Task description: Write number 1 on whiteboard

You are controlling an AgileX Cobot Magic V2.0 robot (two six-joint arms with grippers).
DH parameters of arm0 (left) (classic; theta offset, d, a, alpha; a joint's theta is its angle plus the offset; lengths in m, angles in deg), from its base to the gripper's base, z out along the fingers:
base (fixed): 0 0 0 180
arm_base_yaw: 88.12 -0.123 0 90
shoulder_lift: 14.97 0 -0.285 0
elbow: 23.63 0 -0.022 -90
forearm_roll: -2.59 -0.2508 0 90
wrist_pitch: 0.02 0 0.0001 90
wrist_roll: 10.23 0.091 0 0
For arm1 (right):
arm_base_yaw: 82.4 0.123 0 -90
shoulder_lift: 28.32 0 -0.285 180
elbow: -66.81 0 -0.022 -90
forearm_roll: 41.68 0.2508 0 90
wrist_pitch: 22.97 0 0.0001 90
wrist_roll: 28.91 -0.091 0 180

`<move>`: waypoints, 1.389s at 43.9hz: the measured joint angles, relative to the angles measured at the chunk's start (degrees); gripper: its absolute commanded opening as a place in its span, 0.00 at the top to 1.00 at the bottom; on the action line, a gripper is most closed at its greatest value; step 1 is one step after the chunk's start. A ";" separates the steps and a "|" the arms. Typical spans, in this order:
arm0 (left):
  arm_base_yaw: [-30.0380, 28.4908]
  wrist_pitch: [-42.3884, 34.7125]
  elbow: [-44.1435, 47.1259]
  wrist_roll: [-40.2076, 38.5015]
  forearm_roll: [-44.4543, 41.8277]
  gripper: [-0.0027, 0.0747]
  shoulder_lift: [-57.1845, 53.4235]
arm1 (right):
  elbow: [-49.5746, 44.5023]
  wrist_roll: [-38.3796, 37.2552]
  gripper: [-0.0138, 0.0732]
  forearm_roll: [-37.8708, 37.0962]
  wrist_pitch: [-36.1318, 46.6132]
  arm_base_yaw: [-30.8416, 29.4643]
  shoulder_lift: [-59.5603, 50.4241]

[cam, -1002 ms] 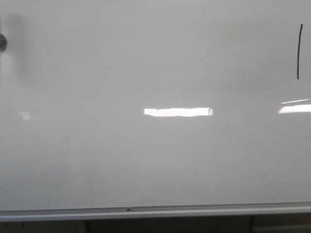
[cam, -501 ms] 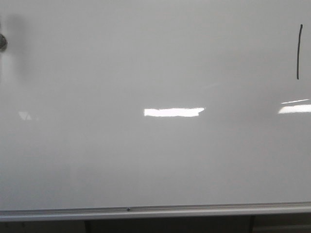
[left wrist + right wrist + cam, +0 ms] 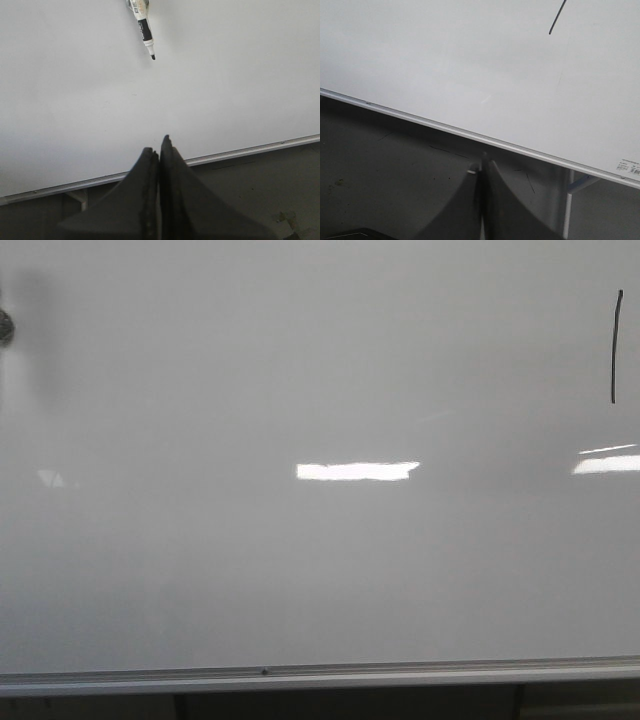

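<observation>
The left hand (image 3: pixel 159 150) has its two fingers pressed together on nothing, and it sits back from the whiteboard (image 3: pixel 225 90), just below the silver frame rail (image 3: pixel 240 152). The right hand (image 3: pixel 482 162) is likewise closed and empty, hanging below the rail on its own side. Both are drawn off the surface, which I judge is because the writing is finished and nothing more needs pressing against the board.

Out from the left hand, toward 12 o'clock in its wrist view, one marker (image 3: pixel 145 27) is uncapped, its black tip aimed at the board; what holds it up there is cut off by the picture's edge.

In the front view the number 1 (image 3: pixel 615 345) stands at about 2 o'clock on the board, near the right edge: a single thin black stroke, almost upright. The right wrist view shows the same stroke well above the rail.

Counted: one board, one stroke, one marker, two hands, two bright light reflections (image 3: pixel 357 471).
</observation>
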 measured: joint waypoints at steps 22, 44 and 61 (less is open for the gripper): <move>0.00 0.00 0.00 -0.11 0.00 0.99 -0.15 | 0.00 -0.09 0.92 0.04 -0.62 0.00 0.00; -22.94 -17.92 15.09 20.75 22.48 0.99 -15.18 | 0.00 -0.13 0.92 0.14 -0.71 0.00 0.00; -25.40 -43.35 40.02 23.73 25.90 0.99 -26.51 | 0.00 -0.13 0.92 0.14 -0.71 0.00 0.00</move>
